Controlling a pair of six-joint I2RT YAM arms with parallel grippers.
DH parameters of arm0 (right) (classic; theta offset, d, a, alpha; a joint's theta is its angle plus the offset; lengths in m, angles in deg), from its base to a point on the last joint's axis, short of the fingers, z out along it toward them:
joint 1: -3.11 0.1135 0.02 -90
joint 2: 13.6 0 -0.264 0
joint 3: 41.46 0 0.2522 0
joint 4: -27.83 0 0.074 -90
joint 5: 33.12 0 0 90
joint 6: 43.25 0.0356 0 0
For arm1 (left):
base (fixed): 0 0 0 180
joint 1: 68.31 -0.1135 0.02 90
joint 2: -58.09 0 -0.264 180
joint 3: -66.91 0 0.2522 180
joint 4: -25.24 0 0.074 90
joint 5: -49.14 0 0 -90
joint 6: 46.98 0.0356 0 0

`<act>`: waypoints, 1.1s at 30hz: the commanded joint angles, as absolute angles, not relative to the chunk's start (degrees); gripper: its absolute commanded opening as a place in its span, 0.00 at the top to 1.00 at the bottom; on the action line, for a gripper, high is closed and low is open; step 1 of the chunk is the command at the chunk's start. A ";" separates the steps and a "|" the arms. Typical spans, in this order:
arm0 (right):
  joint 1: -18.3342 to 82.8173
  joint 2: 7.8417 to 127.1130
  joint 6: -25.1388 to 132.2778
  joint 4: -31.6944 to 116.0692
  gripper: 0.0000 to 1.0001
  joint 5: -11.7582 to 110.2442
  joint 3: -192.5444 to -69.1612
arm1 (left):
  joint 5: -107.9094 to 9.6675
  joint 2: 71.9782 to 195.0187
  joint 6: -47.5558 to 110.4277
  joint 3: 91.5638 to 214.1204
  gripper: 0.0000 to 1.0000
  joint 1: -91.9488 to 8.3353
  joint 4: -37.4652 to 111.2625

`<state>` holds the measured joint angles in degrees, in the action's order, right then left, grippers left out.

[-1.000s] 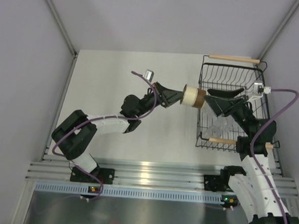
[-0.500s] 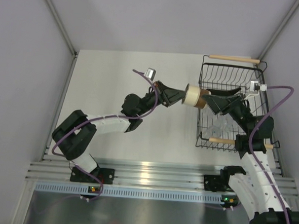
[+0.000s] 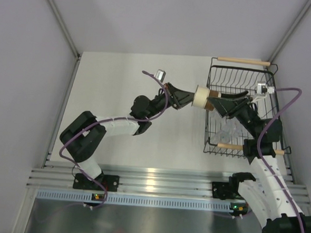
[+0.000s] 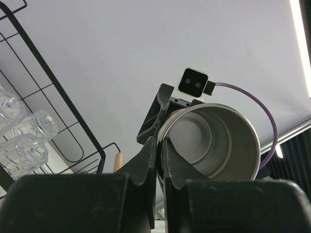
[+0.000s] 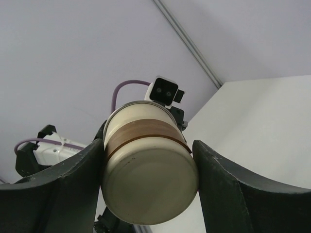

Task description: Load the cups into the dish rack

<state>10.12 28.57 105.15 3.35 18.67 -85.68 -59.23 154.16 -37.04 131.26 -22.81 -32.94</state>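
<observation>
**White table, grey walls: one cup gripped from both ends beside the rack**

From above, the table (image 3: pixel 121 77) lies between plain grey walls. The cup (image 3: pixel 203 97) hangs on its side in the air, level with the left edge of the rack (image 3: pixel 207 125). The left gripper (image 3: pixel 191 97) is at the cup's mouth. The right gripper (image 3: pixel 215 103) is at its base, reaching out across the rack. Clear cups (image 3: pixel 226 132) lie in the rack below and behind the right gripper, near a wooden handle (image 3: pixel 231 146). This view does not show how either gripper holds the cup.

The left wrist view shows the left gripper (image 4: pixel 159 145) closed on the rim of the cup (image 4: pixel 214 141), with one finger inside the silver bowl and one outside. Past the cup, the right arm's camera (image 4: pixel 194 82) faces back. To the gripper's left are rack wires (image 4: pixel 48 82) and three clear cups (image 4: pixel 24 138).

The right wrist view shows the right gripper (image 5: pixel 148 160) clamped on the cup (image 5: pixel 146 165). A finger (image 5: pixel 77 184) presses each side of the cream, brown-banded wall, and the base faces the lens. The cup hides the left gripper's fingers. Only that arm's camera (image 5: pixel 164 91) and a purple cable (image 5: pixel 127 85) show above it. To the right of the gripper is the table (image 5: pixel 262 121).
</observation>
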 commanded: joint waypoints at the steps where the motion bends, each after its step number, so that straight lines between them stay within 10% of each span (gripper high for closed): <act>1: 11.46 28.67 102.39 3.09 0.86 17.95 -87.30 | -59.84 153.28 -36.97 132.88 1.00 -22.08 -43.00; 5: 11.46 28.06 100.99 4.93 1.00 18.65 -87.56 | -60.20 153.37 -36.79 131.92 0.94 -22.08 -43.00; 11: 11.47 25.42 92.82 17.23 1.00 23.03 -90.62 | -59.76 151.18 -35.56 128.49 0.53 -22.34 -43.00; 12: 11.46 25.16 91.33 19.94 1.00 23.92 -91.51 | -59.67 150.73 -35.21 127.18 0.27 -22.60 -42.91; 15: 11.46 25.51 84.65 29.61 1.00 27.25 -96.34 | -60.28 148.71 -34.77 124.20 0.09 -23.74 -42.91; 33: -0.66 36.93 56.51 87.81 1.00 62.32 -121.05 | -61.78 140.88 -29.58 107.83 0.04 -31.74 -42.82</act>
